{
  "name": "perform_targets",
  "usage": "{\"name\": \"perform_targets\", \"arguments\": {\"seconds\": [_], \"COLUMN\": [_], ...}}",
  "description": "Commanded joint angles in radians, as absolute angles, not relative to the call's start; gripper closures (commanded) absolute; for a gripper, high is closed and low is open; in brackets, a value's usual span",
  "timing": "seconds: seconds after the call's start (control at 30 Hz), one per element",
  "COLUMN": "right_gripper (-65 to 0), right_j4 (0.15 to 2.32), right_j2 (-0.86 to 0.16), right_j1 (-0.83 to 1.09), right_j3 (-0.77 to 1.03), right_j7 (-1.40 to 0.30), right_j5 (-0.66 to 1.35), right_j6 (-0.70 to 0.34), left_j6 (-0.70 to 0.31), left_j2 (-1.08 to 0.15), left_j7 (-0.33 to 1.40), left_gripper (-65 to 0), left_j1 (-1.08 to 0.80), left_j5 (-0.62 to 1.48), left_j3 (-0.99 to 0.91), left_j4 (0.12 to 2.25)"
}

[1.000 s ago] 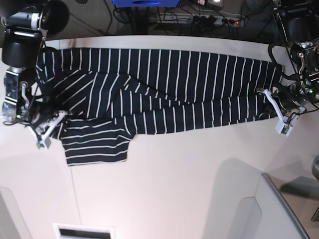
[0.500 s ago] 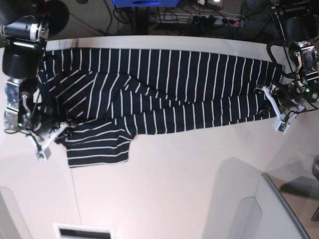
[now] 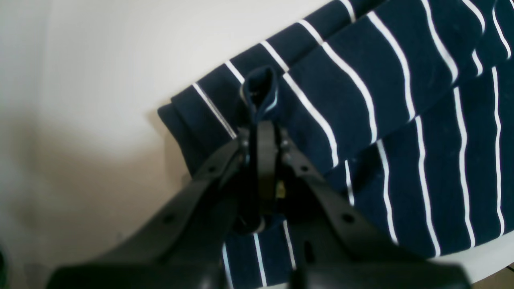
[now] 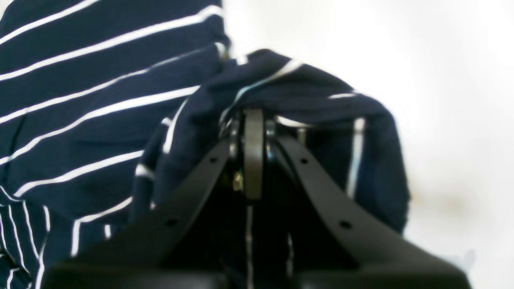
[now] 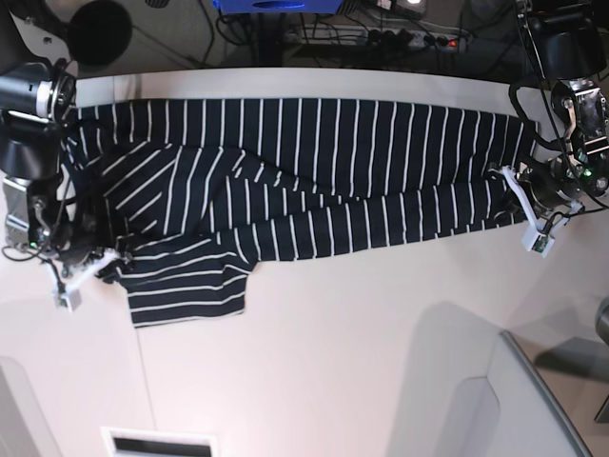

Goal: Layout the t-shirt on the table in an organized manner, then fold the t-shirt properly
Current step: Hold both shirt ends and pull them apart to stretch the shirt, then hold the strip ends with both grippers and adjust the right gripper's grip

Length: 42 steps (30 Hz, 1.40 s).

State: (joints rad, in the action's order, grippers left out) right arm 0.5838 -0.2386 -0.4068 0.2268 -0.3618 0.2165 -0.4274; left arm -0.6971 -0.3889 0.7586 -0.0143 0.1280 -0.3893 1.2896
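- The t-shirt (image 5: pixel 314 176) is spread long across the far part of the table (image 5: pixel 362 343), from left to right.
- It is dark blue with thin white stripes, and its near edge is folded over itself.
- One sleeve (image 5: pixel 188 283) is seen sticking out toward the near side, at the left.
- The left gripper (image 3: pixel 260 127) is pinched tight on a small fold of the t-shirt's right end.
- The right gripper (image 4: pixel 253 120) is pinched tight on a bunched bit of the t-shirt's left end.
- A grey bin (image 5: pixel 533 400) is seen at the near right corner.
- No words or labels can be read anywhere.
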Motion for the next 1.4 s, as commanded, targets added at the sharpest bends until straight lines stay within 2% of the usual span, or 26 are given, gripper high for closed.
{"name": "perform_targets", "arguments": {"seconds": [0.0,0.3,0.4,0.53,0.63,0.8,1.0,1.1,1.23,1.37], "right_gripper": [0.0,0.0,0.0,0.0,0.0,0.0,0.0,0.0,0.0,0.0], "right_j4": [0.598,0.495,0.499,0.727,0.964,1.138,1.392,1.359,1.224,1.055], "right_j2": [-0.257,-0.259,-0.26,-0.269,-0.265,-0.236,-0.17,-0.133,-0.124,-0.147], "right_j1": [-0.441,-0.444,-0.449,-0.377,-0.297,-0.255,-0.157,-0.156,-0.174,-0.214], "right_j3": [0.231,0.237,0.237,0.24,0.239,0.239,0.231,0.231,0.231,0.237], "right_j7": [-0.32,-0.012,0.013,-0.105,-0.28,-0.561,-0.607,-0.665,-0.661,-0.585], "right_j5": [0.223,0.223,0.223,0.226,0.226,0.228,0.229,0.229,0.229,0.225], "right_j6": [-0.426,-0.357,-0.337,-0.309,-0.282,-0.282,-0.283,-0.285,-0.285,-0.285], "left_j6": [-0.698,-0.698,-0.698,-0.698,-0.698,-0.698,-0.698,-0.698,-0.698,-0.698], "left_j2": [-0.412,-0.414,-0.414,-0.412,-0.414,-0.409,-0.412,-0.414,-0.414,-0.414], "left_j7": [0.743,0.742,0.742,0.742,0.742,0.742,0.742,0.742,0.742,0.742], "left_gripper": [0.0,0.0,0.0,0.0,0.0,0.0,0.0,0.0,0.0,0.0], "left_j1": [-0.002,-0.005,-0.005,-0.002,-0.001,0.007,0.007,0.007,0.007,0.007], "left_j5": [0.134,0.134,0.134,0.134,0.134,0.134,0.134,0.134,0.134,0.134], "left_j3": [-0.397,-0.398,-0.398,-0.398,-0.398,-0.397,-0.397,-0.398,-0.397,-0.395], "left_j4": [1.303,1.303,1.303,1.303,1.303,1.305,1.307,1.307,1.308,1.308]}}
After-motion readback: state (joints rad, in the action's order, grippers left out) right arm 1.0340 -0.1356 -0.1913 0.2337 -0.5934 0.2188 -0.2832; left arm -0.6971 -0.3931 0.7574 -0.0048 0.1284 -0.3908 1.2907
